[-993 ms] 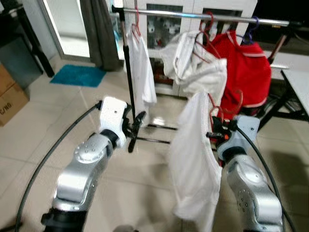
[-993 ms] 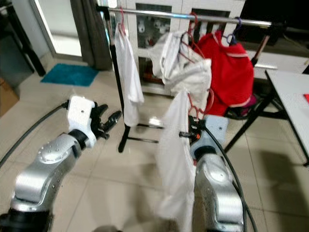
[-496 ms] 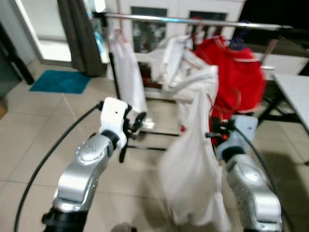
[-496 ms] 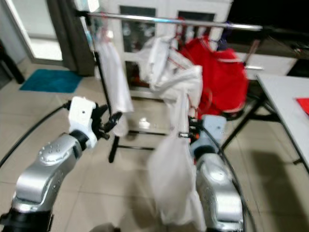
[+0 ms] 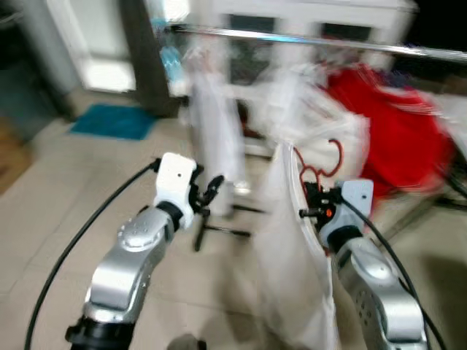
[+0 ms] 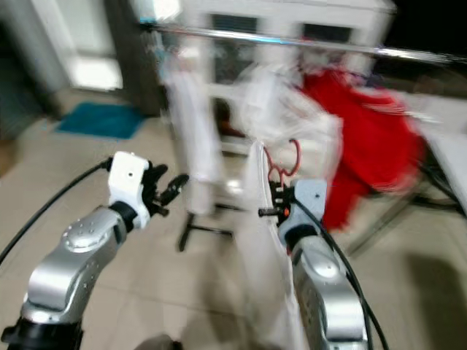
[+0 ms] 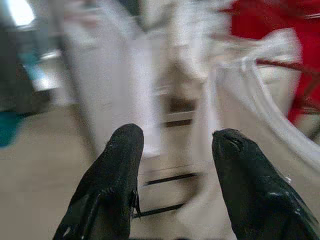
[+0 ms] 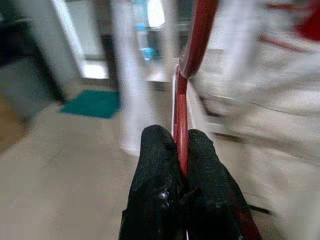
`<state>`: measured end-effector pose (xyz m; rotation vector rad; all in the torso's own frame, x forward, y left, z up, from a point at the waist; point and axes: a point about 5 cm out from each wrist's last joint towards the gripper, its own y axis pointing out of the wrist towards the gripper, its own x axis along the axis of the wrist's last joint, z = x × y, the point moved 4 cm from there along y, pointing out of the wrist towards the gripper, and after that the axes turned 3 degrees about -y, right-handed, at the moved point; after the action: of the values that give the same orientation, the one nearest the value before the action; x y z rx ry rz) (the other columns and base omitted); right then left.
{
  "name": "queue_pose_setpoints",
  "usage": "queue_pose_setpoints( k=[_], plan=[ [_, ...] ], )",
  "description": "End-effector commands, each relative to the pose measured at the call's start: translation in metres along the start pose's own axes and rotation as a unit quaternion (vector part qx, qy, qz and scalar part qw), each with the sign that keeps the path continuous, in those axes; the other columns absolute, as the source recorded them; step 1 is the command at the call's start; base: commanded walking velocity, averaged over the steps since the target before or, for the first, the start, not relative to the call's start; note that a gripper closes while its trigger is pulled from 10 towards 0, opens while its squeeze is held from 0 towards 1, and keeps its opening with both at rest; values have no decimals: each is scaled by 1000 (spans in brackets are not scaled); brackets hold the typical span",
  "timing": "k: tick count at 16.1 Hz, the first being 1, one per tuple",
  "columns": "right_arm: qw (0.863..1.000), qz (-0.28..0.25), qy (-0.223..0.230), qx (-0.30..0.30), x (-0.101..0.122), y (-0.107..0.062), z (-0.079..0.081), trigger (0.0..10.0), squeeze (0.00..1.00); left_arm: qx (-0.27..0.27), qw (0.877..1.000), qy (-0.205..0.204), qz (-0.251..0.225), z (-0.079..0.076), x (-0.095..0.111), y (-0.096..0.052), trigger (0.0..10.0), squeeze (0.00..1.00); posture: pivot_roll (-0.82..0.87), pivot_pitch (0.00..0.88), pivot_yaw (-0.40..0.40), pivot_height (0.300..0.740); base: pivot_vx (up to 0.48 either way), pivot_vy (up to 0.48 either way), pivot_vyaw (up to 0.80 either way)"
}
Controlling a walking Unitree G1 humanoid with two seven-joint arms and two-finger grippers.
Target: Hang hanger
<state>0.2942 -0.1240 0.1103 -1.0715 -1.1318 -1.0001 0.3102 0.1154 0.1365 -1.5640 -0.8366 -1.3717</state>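
The scene is blurred. At centre right of the head view, the right gripper [image 8: 181,150] pinches the red hanger [image 8: 192,55], fingers pressed on its wire. A white shirt [image 5: 292,277] hangs from the hanger, below the rail [image 5: 306,40] across the top. Left of centre, the left gripper [image 7: 175,145] is spread, holding nothing.

heavy motion blur, bright daylight from rear doorway
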Motion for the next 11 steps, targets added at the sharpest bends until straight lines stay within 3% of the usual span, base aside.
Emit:
queue_pose_setpoints(
  k=[1, 7, 11],
  plan=[
    [1000, -18, -3, 13, 10, 0, 6, 10000, 0, 0, 1000, 4, -6, 1, 4, 1, 10000, 0, -5, 55, 6, 740, 356, 0, 0],
    [999, -15, -26, -44, 15, 3, -15, 10000, 0, -14, 1000, 20, -1, 0, 3, 1, 10000, 0, -2, 46, 3, 740, 354, 0, 0],
    [998, -21, -42, -37, 19, 6, -13, 10000, 0, -25, 999, 29, 1, -3, 3, 2, 10000, 0, 3, 31, 0, 740, 355, 0, -708]
  ],
)
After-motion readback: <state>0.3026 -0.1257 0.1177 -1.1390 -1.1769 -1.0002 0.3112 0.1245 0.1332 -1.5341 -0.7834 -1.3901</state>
